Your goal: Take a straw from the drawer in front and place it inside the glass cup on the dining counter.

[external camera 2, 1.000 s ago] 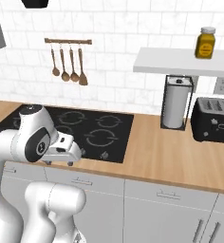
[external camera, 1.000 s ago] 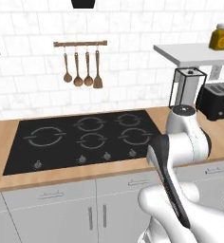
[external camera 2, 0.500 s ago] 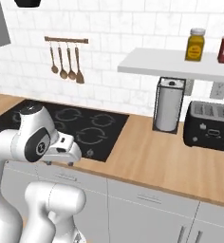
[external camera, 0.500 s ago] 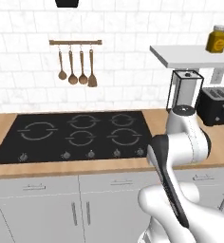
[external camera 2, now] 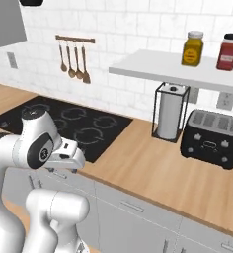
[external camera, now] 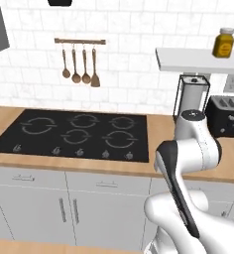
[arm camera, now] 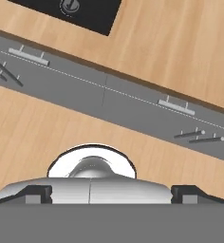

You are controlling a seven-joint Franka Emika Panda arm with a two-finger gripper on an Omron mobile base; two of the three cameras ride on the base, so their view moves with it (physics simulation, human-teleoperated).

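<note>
My gripper [arm camera: 111,194] is open, its two dark fingertips [arm camera: 38,194] wide apart with nothing between them. It hangs in front of the cabinets and looks down at shut light-grey drawer fronts [arm camera: 176,107] with slim bar handles. The same row of drawers [external camera: 106,184] runs under the wood-topped counter with the black cooktop [external camera: 79,134]. In the right base view my hand [external camera 2: 69,154] sits level with the counter's front edge, above a drawer front [external camera 2: 133,205]. The straw, the glass cup and the dining counter are out of view.
A paper towel holder [external camera 2: 170,111] and a black toaster [external camera 2: 212,138] stand on the counter to the right. Two jars [external camera 2: 192,48] sit on a white shelf above. Wooden utensils [external camera: 79,67] hang on the tiled wall. Tall cabinet doors [external camera: 69,211] stand below the drawers.
The whole picture has shifted a little to the left in both base views, so the base has moved. The arm keeps its pose and the gripper stays open.
</note>
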